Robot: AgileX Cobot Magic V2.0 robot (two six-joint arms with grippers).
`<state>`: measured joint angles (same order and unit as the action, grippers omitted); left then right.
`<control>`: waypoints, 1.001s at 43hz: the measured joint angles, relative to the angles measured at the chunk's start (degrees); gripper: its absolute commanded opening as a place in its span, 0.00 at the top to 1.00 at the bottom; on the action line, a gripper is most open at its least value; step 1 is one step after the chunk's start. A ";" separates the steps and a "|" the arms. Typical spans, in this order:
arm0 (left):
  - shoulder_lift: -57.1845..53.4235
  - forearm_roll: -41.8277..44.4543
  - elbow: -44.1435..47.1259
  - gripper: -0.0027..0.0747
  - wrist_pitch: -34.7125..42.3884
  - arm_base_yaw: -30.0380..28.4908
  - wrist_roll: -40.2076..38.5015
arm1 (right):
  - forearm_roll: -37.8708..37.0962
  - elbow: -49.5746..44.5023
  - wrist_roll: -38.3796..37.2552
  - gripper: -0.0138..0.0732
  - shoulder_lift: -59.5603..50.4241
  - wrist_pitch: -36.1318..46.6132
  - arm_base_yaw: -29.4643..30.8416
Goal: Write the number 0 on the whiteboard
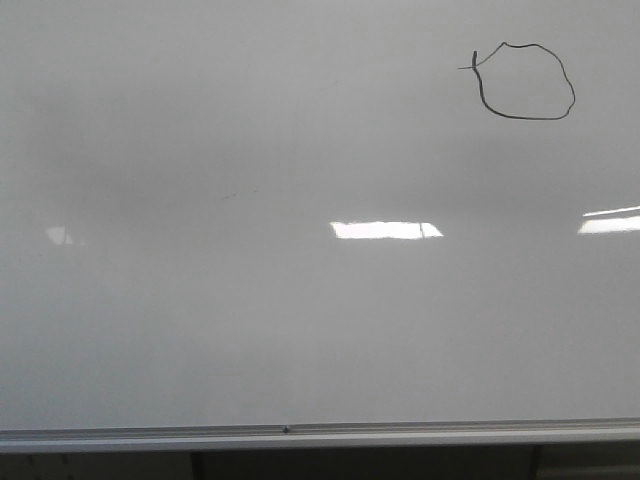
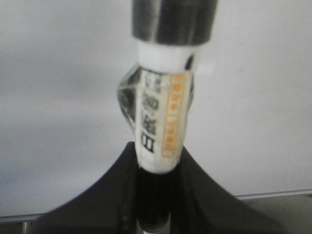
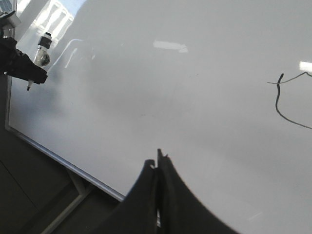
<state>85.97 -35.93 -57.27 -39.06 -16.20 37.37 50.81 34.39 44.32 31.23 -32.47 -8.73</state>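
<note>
The whiteboard (image 1: pixel 250 300) fills the front view, pale grey and glossy, with a silver edge strip along its bottom. The number 0 (image 1: pixel 572 95) is a thin black wobbly oval with a small crossing tick, at the upper right of the board. Part of the number 0 (image 3: pixel 278 100) shows in the right wrist view. My left gripper (image 2: pixel 156 168) is shut on a white marker (image 2: pixel 163 117) with a black cap end, held away from the board. The left gripper (image 3: pixel 22 66) with the marker also shows far off in the right wrist view. My right gripper (image 3: pixel 157 163) is shut and empty, over the board's lower part.
Bright light reflections (image 1: pixel 385 229) lie across the board's middle and right. The board's metal edge (image 3: pixel 58 156) runs diagonally in the right wrist view, with dark floor and a stand frame (image 3: pixel 58 209) below it.
</note>
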 measured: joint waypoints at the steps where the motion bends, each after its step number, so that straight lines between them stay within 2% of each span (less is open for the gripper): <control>1: 0.62 0.00 0.00 0.99 0.53 0.00 0.00 | 0.00 0.00 0.00 0.92 0.00 -0.10 0.00; 13: 6.44 0.00 0.00 0.99 7.48 0.00 0.97 | 0.00 0.00 -0.10 0.92 0.00 -0.28 0.00; 24: 10.19 0.00 -1.33 0.99 8.70 0.00 2.99 | 0.00 0.00 -0.10 0.92 0.00 -0.41 0.00; 27: 10.55 0.00 -1.79 0.96 8.46 0.00 3.19 | 0.00 0.00 -0.10 0.92 0.00 -0.50 0.00; 31: 10.85 0.14 -2.21 0.86 8.20 0.00 3.32 | 0.00 0.00 -0.10 0.92 0.00 -0.74 0.00; 39: 10.98 0.49 -2.58 0.54 8.07 0.00 3.32 | 0.00 0.00 -0.10 0.92 0.00 -1.19 0.00; 43: 10.98 1.21 -2.67 0.41 8.07 0.00 3.22 | 0.00 0.00 -0.10 0.92 0.00 -1.19 0.00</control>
<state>96.94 -34.72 -59.94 -30.99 -16.20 40.60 50.81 34.39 44.22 31.23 -33.66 -8.73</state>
